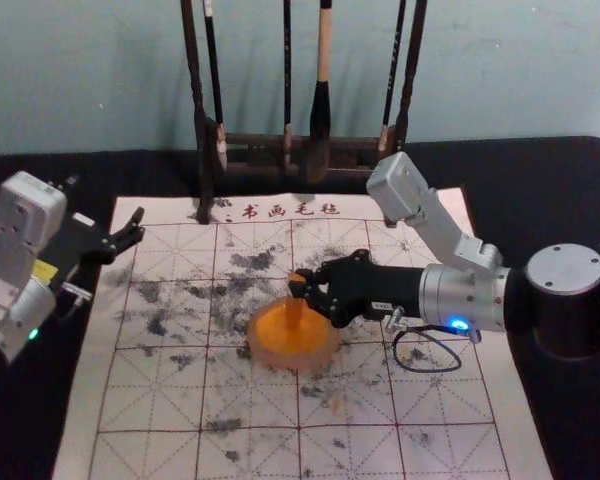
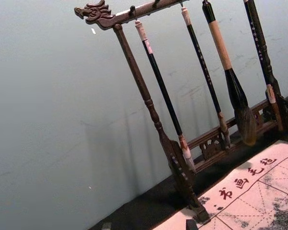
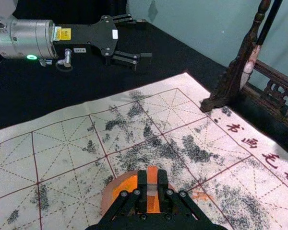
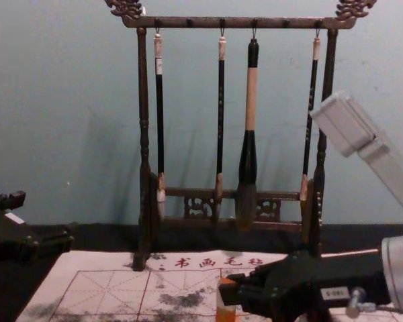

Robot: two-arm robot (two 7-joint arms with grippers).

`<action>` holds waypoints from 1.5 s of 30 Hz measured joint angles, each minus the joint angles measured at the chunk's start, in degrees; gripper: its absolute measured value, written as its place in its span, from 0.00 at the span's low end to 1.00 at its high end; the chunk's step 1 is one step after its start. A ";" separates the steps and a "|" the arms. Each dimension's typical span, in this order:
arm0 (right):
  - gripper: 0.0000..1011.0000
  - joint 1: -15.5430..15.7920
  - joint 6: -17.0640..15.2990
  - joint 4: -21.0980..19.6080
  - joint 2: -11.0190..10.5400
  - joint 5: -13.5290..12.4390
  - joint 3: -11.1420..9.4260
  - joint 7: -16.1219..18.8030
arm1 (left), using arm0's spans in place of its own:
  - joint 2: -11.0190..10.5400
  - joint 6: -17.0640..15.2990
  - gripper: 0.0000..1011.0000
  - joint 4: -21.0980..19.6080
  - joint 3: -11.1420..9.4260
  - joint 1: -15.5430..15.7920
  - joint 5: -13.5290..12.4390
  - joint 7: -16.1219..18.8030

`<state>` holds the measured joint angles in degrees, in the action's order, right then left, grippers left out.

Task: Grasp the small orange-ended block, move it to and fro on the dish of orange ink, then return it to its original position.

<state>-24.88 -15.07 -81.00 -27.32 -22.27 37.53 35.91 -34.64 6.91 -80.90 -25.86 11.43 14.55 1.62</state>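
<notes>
My right gripper (image 1: 305, 286) reaches in over the dish of orange ink (image 1: 263, 350), shut on the block (image 1: 297, 279). In the right wrist view, the right gripper (image 3: 152, 190) pinches the block (image 3: 152, 173), which has orange ends and a pale middle, with the dish (image 3: 108, 194) beneath. In the chest view the block (image 4: 226, 313) stands upright. Whether its lower end touches the ink cannot be told. Off the mat at the left, my left gripper (image 1: 136, 226) is parked with its fingers apart; its tips show at the edge of the left wrist view (image 2: 149, 225).
A dark wooden rack (image 4: 145, 134) with several hanging brushes stands behind the ink-stained writing mat (image 1: 180, 400). The big brush (image 4: 248, 168) hangs near its middle. Black cloth (image 1: 30, 420) surrounds the mat, and a loose cable (image 1: 430, 370) hangs below the right wrist.
</notes>
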 joint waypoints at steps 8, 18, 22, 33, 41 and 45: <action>0.12 -0.05 -0.28 0.05 0.01 0.14 0.26 -0.44 | 0.00 0.00 0.99 0.00 0.00 0.00 0.00 0.00; 0.12 -0.07 -0.59 0.20 0.11 0.25 0.26 -1.01 | 0.00 0.00 0.99 0.00 0.00 0.00 0.00 0.00; 0.12 -0.07 -0.76 0.17 0.06 0.30 0.16 -1.12 | 0.00 0.00 0.99 0.00 0.00 0.00 0.00 0.00; 0.12 -0.11 -0.85 0.09 -0.16 0.51 0.08 -1.11 | 0.00 0.00 0.99 0.00 0.00 0.00 0.00 0.00; 0.12 -0.09 -0.87 -0.16 -0.64 0.71 0.05 -0.94 | 0.00 0.00 0.99 0.00 0.00 0.00 0.00 0.00; 0.12 0.26 -0.85 -0.81 -1.18 0.45 -0.22 -0.66 | 0.00 0.00 0.99 0.00 0.00 0.00 0.00 0.00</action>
<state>-24.62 -15.92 -81.81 -28.50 -21.82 37.31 35.24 -34.65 6.91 -80.90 -25.86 11.43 14.55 1.62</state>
